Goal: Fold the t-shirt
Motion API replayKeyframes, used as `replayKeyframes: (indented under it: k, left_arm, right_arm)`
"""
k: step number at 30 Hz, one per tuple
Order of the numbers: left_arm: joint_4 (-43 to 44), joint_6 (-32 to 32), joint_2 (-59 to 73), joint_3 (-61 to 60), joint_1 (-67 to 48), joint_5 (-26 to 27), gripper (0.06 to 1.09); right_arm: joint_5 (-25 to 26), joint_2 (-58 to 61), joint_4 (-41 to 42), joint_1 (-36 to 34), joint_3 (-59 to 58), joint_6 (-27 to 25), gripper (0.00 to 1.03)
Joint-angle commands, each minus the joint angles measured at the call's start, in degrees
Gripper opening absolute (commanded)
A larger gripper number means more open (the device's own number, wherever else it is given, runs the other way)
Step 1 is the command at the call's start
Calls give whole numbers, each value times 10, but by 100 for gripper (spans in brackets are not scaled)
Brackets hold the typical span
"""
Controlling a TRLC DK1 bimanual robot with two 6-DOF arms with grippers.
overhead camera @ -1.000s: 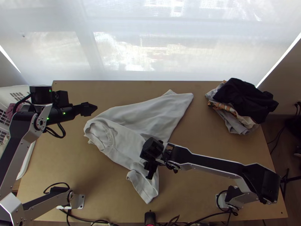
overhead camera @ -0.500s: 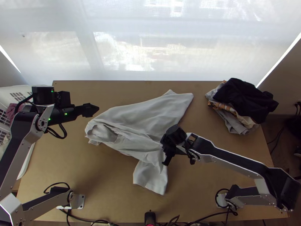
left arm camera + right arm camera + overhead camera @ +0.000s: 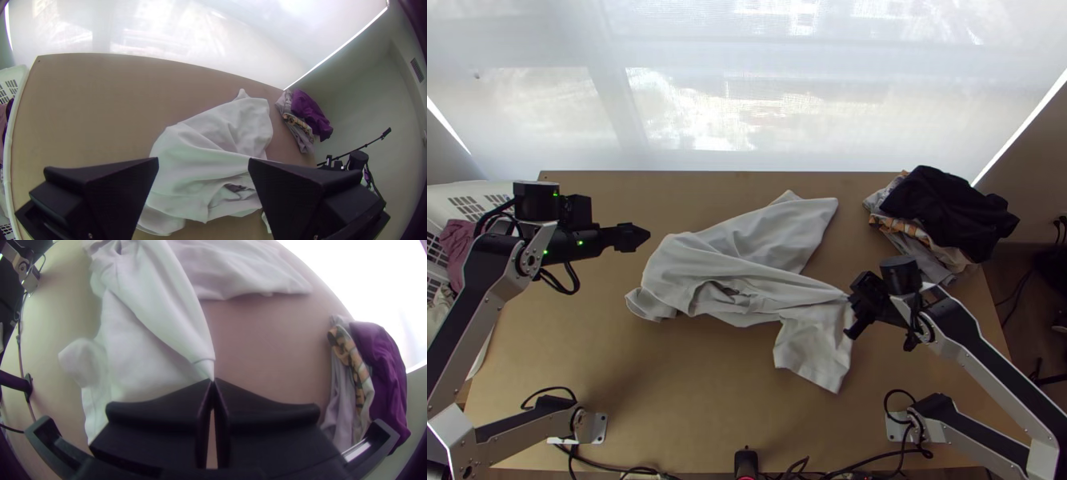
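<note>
Dragging pale grey cloth t-shirt (image 3: 747, 276), pinched in black right gripper (image 3: 213, 381), away from spread black left gripper (image 3: 203, 164). Bunching worse, needs smoothing tbh.

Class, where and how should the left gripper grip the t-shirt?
The left gripper should probably come from the left onto the loose flap at the left end of the shirt: it sticks out past the bunched cloth with a free edge. The right gripper pinches the shirt's right side, dragging it to the right.

Rumpled white t-shirt (image 3: 191, 169) on the wooden table (image 3: 93, 102)
</note>
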Motion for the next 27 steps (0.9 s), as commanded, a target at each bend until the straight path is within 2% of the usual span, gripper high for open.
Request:
replayKeyframes:
  k: [1, 5, 9, 12, 14, 15, 17, 18, 27]
  left_arm:
    - [1, 1, 12, 6, -20, 0, 104]
    - [1, 1, 12, 5, -27, 0, 104]
    - [-3, 1, 12, 4, -32, 0, 104]
    - [-3, 1, 11, -4, -37, 0, 104]
    - [-3, 1, 11, -8, -42, 0, 104]
    - [-3, 2, 11, -8, -44, 0, 104]
    - [-3, 3, 12, -7, -49, 0, 104]
    - [-3, 3, 13, -6, -49, 0, 104]
    - [-3, 5, 19, -3, -54, -9, 104]
  right_arm:
    - [-25, -54, -41, -160, -16, -92, 3]
    - [-29, -39, -38, -184, -20, -107, 3]
    - [-30, -32, -24, -200, -25, -96, 4]
    - [-30, -41, -16, -195, -18, -53, 32]
    - [-30, -56, -7, -176, -11, -24, 59]
    - [-30, -63, -7, -163, -4, -14, 70]
    - [-29, -79, -19, -132, 15, 11, 87]
    - [-29, -84, -32, -113, 26, 20, 89]
    - [-17, -106, -113, 133, 19, 32, 92]
